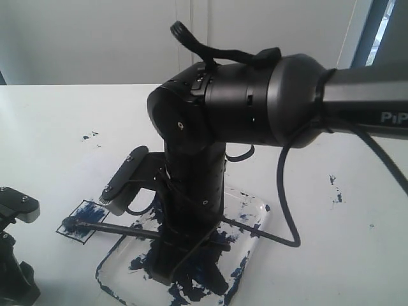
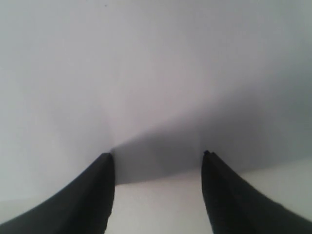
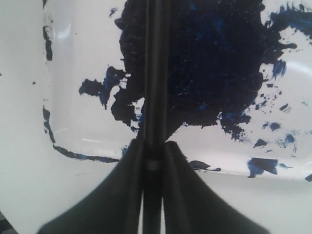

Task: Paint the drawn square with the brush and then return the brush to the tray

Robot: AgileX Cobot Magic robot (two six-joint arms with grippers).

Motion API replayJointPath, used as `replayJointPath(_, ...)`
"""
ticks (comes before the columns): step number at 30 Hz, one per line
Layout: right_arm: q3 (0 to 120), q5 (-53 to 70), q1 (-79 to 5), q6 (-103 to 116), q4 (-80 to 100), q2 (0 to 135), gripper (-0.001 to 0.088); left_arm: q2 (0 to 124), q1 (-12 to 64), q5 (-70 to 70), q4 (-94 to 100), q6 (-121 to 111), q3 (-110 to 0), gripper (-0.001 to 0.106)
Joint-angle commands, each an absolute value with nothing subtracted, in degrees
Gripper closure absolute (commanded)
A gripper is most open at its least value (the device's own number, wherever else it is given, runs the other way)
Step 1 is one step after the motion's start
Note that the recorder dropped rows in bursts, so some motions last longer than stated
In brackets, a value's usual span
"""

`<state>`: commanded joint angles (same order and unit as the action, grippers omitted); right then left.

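Observation:
The right arm reaches down over the tray (image 1: 258, 213), a clear shallow tray smeared with dark navy paint (image 3: 204, 63). My right gripper (image 3: 153, 144) is shut on the brush (image 3: 156, 73), a thin black stick that runs straight out between the jaws. In the exterior view the brush (image 1: 111, 227) lies nearly level, pointing left. Its clotted tip (image 1: 69, 223) rests inside the drawn square (image 1: 81, 220), which is streaked blue along its far side. My left gripper (image 2: 157, 155) hangs open over bare white surface with nothing between its fingers.
Part of the left arm (image 1: 16, 255) stands at the lower left edge, close to the square. Small paint specks (image 1: 89, 136) and more specks (image 1: 336, 191) dot the white paper. A black cable (image 1: 287, 191) loops down from the right arm beside the tray.

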<state>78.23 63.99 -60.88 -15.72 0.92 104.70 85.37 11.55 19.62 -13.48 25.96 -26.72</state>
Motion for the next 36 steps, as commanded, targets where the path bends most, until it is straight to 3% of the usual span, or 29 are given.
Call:
replayJointPath(22, 78.23, 62.69, -60.88, -17.76, 1.53, 106.33, 0.0868, 85.37, 11.55, 19.73, -13.46, 25.96, -26.72, 0.047)
replayJointPath(36, 78.23, 60.17, -60.88, -11.59, 12.24, 106.44, 0.0868, 85.37, 11.55, 19.73, -13.46, 25.96, -26.72, 0.047)
